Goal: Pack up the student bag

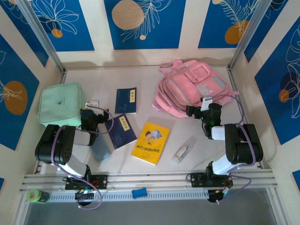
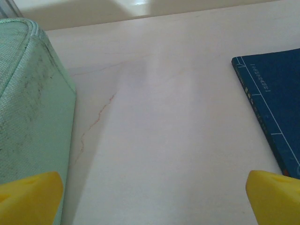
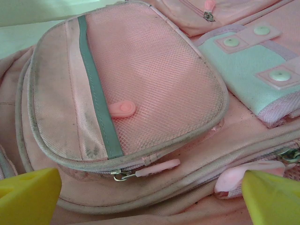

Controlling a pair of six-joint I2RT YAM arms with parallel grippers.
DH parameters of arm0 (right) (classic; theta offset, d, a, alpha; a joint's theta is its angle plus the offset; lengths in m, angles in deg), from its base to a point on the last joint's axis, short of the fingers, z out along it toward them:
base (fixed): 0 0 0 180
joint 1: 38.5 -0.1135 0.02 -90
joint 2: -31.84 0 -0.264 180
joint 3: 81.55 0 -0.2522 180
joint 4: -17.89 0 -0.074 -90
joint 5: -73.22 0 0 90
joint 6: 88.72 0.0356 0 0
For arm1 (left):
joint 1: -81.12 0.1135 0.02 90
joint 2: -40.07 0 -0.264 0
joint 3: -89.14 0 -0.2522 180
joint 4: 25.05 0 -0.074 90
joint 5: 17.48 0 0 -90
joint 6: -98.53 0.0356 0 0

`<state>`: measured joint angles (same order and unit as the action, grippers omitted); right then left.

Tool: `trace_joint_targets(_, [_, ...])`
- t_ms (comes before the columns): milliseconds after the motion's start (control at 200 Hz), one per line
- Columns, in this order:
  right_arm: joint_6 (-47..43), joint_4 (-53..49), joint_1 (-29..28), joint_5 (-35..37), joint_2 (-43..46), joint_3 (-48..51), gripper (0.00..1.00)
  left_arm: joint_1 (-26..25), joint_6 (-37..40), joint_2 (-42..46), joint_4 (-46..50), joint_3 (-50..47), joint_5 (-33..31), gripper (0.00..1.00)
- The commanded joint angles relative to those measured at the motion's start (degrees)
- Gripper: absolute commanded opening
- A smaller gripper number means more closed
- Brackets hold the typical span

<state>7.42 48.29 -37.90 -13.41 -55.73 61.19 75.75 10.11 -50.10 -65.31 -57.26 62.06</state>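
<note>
top external: pale table [image 1: 145, 86], blue-and-cream patterned walls [image 1: 145, 23]; left pincer [image 1: 93, 105] and right pincer [image 1: 205, 101] gape wide, empty.

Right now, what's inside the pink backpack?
Nothing visible inside. The student bag lies front up; its mesh front pocket looks zipped shut, and fabric covers any contents. The yellow book lies outside on the table.

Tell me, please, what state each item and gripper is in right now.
student bag, lying flat, front pocket zipped shut.
mint-green case, lying flat.
far blue notebook, closed.
near blue notebook, closed.
yellow book, closed.
clear bottle, on its side.
left gripper, open, empty.
right gripper, open, empty.
</note>
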Motion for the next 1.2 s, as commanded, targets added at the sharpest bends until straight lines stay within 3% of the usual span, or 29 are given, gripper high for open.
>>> trace_joint_targets(0, [-0.6,1.4,-0.2,-0.7,0.3,-0.7,0.99,0.6,-0.1,0.4,-1.3,1.0,1.3,1.00])
trace_joint_targets(970, [-0.7,1.5,-0.3,-0.4,0.3,-0.5,0.99,0.6,0.2,0.5,-1.1,1.1,2.0,0.99])
trace_joint_targets(1085, [-0.6,1.8,-0.3,-0.6,0.6,-0.3,0.99,0.6,1.5,0.6,-0.9,1.1,5.6,0.99])
trace_joint_targets(1196, [0.7,1.9,-0.4,2.7,2.9,0.6,0.99,0.7,0.2,1.6,-0.2,1.1,2.3,0.99])
